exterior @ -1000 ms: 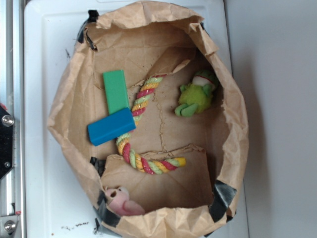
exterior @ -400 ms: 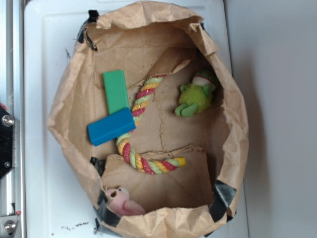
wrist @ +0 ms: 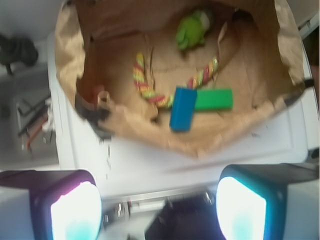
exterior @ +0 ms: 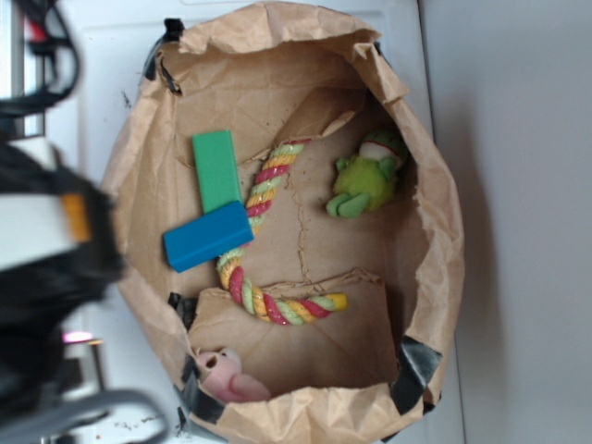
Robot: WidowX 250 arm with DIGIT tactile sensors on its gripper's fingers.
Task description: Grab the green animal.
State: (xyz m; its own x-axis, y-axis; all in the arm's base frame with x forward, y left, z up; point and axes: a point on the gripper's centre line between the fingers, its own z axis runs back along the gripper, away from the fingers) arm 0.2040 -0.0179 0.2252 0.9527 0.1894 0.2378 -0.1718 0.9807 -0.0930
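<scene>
Green animal [wrist: 192,30] lies well beyond the open pincer [wrist: 157,210].

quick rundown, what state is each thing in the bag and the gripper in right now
green animal: lying loose by the bag wall, not gripped
blue block: flat, resting across one end of the green block
green block: flat, partly under the blue block
rope toy: curved, passing under the blue block
pink plush: tucked against the bag's edge
paper bag: open, rim rolled down
gripper: open, empty, outside the bag
</scene>
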